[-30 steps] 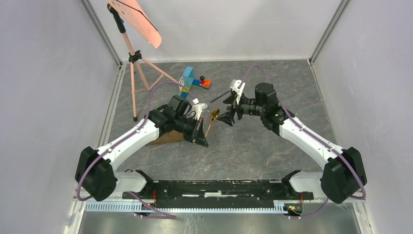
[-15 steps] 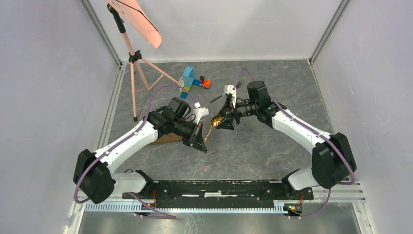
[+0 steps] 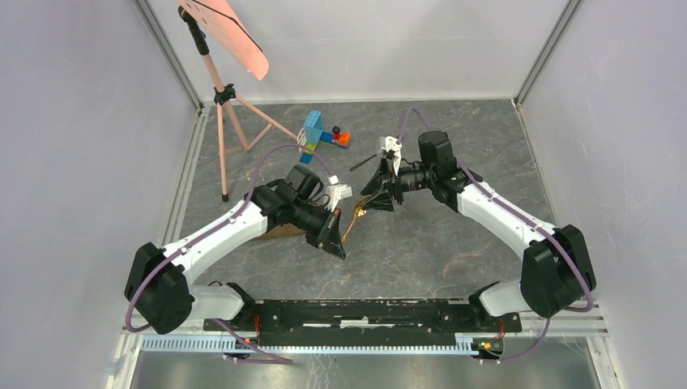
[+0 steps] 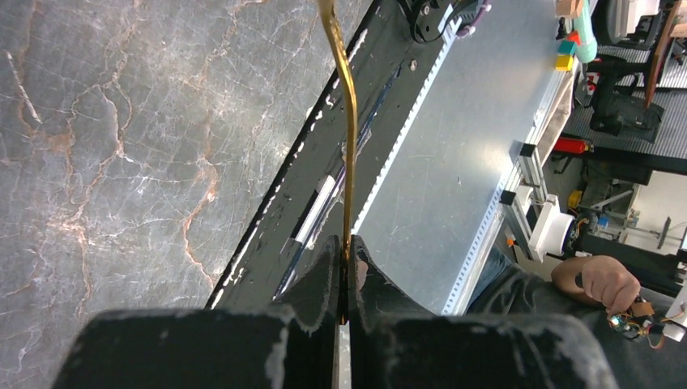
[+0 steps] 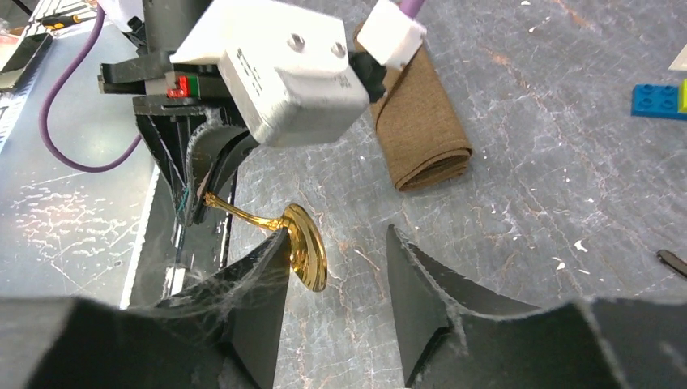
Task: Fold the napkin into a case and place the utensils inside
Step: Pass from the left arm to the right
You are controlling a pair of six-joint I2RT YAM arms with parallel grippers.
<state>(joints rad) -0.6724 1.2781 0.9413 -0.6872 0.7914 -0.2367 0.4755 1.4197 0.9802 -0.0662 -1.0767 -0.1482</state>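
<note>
Left gripper [image 4: 347, 255] pressed shut on handle tip of gold spoon [image 4: 350, 121], which sits at centre of top view. Right gripper [image 5: 336, 235] spread, spoon bowl between jaws, close against left-of-frame finger. Folded brown napkin [image 5: 425, 134] lies upper centre of right wrist view, dark fork [image 5: 671, 261] at right edge.

Risks, as we judge them:
- Smooth, curved, off-centre bowl may skid or swivel under squeeze.
- Left gripper letting go too soon drops spoon.
- Both grippers pulling at once twists thin handle.

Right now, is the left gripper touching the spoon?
Touching. In the left wrist view the left gripper is shut on the spoon, its gold handle pinched between the fingers.
</note>
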